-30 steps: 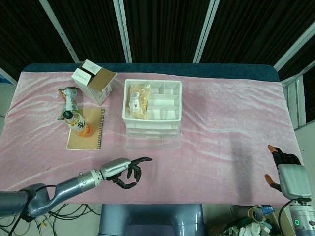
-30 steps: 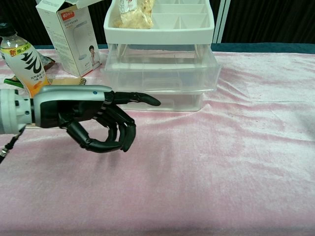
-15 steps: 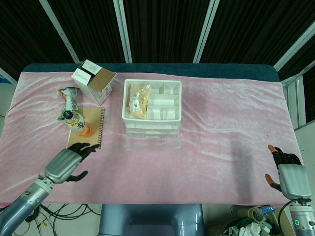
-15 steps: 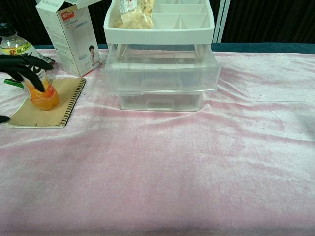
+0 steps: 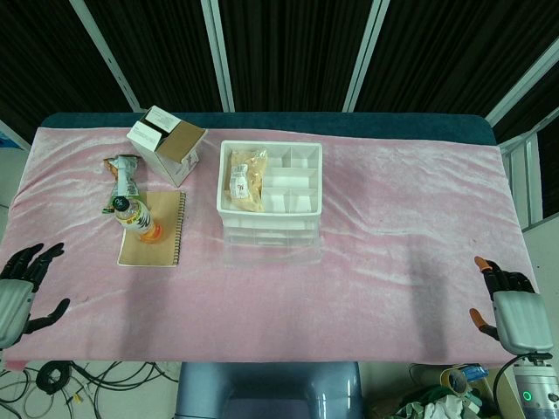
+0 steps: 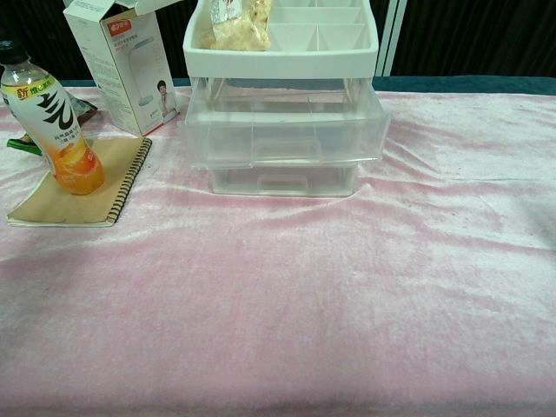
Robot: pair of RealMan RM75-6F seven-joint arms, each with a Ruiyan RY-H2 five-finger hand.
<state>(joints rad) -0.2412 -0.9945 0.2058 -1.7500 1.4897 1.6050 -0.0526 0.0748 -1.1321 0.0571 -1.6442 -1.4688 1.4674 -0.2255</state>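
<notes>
Lying nearest the left hand: notebook (image 5: 162, 250) with a bottle (image 5: 140, 220) standing on it, on the pink cloth (image 5: 393, 227).
Left hand: at the near left corner of the table (image 5: 19, 292), fingers spread wide, holding nothing, touching nothing; seen in the head view only.
Right hand: at the near right corner (image 5: 511, 310), fingers apart, empty; well apart from everything on the table.
Direction from the left hand: notebook and bottle lie ahead of it and to its right, with bare cloth between.
Nearer arm: the left by far; the right would have to cross past the drawers (image 5: 269, 214).
Bottle axis: upright in the chest view (image 6: 54, 122), cap up, label facing the robot; it sits on the notebook's middle.
Notebook axis: flat, long side running near to far; spiral binding on its right edge, towards the drawers.
Neighbours: a box (image 5: 166, 144) behind the notebook, a snack packet (image 5: 124, 170) just beyond the bottle, apart or touching I cannot tell.
</notes>
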